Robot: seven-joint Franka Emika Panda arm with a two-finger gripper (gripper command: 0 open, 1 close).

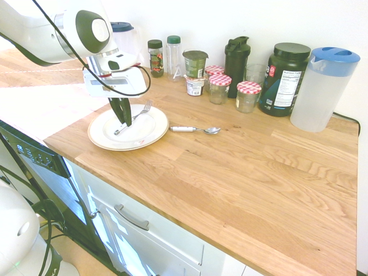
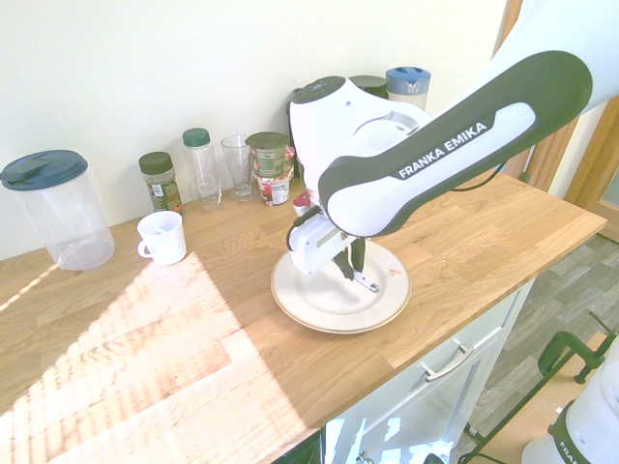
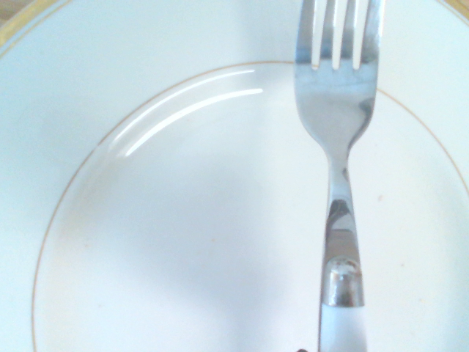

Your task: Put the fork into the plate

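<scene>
Fork (image 1: 133, 118) is lying across the plate (image 1: 150, 137) (tines over the far rim), while the gripper (image 1: 122, 119) is holding its white handle, fingers closed on it; spoon (image 1: 195, 129) is sitting beside

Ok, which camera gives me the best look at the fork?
The wrist view: the fork fills the frame, tines and neck sharp over the plate. The first exterior view shows the fork small across the plate, gripper at its handle. In the second exterior view the arm hides most of it.

Spoon (image 1: 195, 129) just beside plate (image 1: 102, 137); jars (image 1: 219, 88) crowd the back wall.
</scene>
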